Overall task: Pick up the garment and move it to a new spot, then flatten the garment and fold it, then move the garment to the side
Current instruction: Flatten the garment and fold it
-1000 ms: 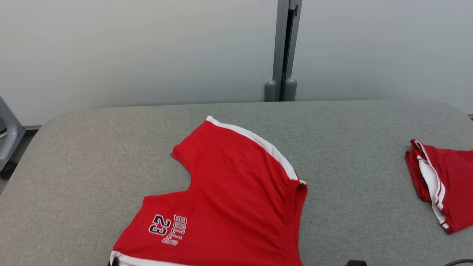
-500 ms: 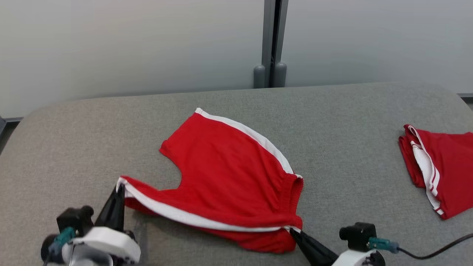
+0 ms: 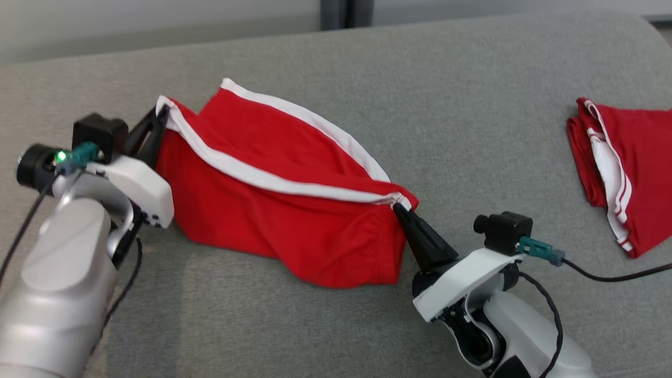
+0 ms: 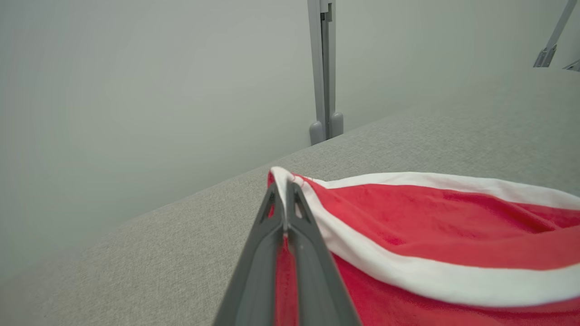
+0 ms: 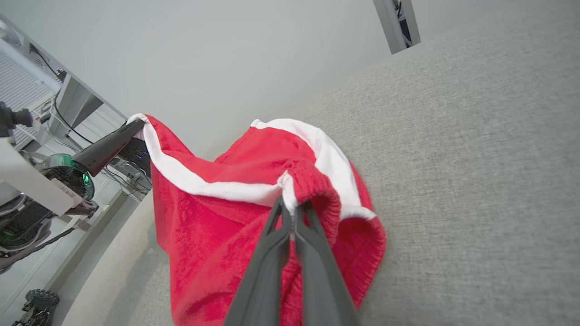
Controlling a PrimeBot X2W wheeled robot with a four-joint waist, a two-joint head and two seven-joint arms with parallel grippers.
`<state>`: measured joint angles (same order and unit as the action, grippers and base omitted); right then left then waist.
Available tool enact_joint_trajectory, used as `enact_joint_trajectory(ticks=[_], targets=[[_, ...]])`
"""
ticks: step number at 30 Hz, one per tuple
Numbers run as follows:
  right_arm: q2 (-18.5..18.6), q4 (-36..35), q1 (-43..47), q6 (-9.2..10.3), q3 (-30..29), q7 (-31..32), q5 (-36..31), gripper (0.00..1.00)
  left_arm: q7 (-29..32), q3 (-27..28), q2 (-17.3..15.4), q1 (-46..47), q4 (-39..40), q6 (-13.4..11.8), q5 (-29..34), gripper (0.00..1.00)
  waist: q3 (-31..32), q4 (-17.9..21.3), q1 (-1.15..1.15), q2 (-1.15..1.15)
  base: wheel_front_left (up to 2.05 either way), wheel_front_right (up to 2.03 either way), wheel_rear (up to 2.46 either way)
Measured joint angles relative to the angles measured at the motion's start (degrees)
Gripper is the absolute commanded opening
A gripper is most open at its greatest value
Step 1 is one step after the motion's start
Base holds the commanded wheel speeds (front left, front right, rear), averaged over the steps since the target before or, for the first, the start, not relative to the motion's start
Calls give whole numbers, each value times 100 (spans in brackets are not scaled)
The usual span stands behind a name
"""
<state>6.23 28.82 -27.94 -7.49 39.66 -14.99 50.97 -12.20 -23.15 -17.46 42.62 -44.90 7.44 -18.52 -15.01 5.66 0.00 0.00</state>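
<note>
Red shorts point(image 3: 273, 220): you see them held up by the white-trimmed edge, lower part draped on the grey table point(image 3: 472, 105) | left gripper point(image 3: 160, 113): jaws pinching one trim corner | right gripper point(image 3: 400, 206): jaws pinching the waistband corner | folded red garment point(image 3: 630, 173): well apart, at your right.

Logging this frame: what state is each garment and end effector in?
Red shorts: white-trimmed edge held up at both ends, rest sagging onto the table.
Left end effector: shut on one end of that edge.
Right end effector: shut on the other end, at the waistband.
Second red garment: folded, lying on the table, untouched.
</note>
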Motion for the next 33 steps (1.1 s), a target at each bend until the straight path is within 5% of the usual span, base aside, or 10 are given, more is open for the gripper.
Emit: enact_joint_trajectory(ticks=[14, 24, 25, 26, 27, 33], targets=[[-349, -158, -310, -1, -600, -5, -77, 0, 421, -1378, -683, 1651, -928, 1, -955, 0, -996, 647, 0, 0, 0, 0, 0], [-365, -500, -323, -1, -692, -15, 2, 0, 305, -1971, -684, 1966, -1343, 1, -1358, 0, -1267, 906, 0, 0, 0, 0, 0], [-366, -505, -323, -1, -694, -15, -8, 8, 248, -1981, -662, 1994, -1403, 1, -1394, 25, -1274, 902, 0, 0, 0, 0, 0], [-366, -502, -323, -1, -703, -15, -30, 41, 181, -1976, -637, 2009, -1482, 1, -1421, 62, -1276, 895, 0, 0, 0, 0, 0], [-366, -501, -322, -1, -716, -15, -44, 100, 140, -1994, -610, 2014, -1555, 0, -1430, 100, -1274, 884, 0, 0, 0, 0, 0], [-358, -423, -259, 0, -943, -15, -296, 100, -108, -1961, -330, 1960, -1982, -52, -1541, 100, -1133, 768, 0, 0, 0, 0, 0]])
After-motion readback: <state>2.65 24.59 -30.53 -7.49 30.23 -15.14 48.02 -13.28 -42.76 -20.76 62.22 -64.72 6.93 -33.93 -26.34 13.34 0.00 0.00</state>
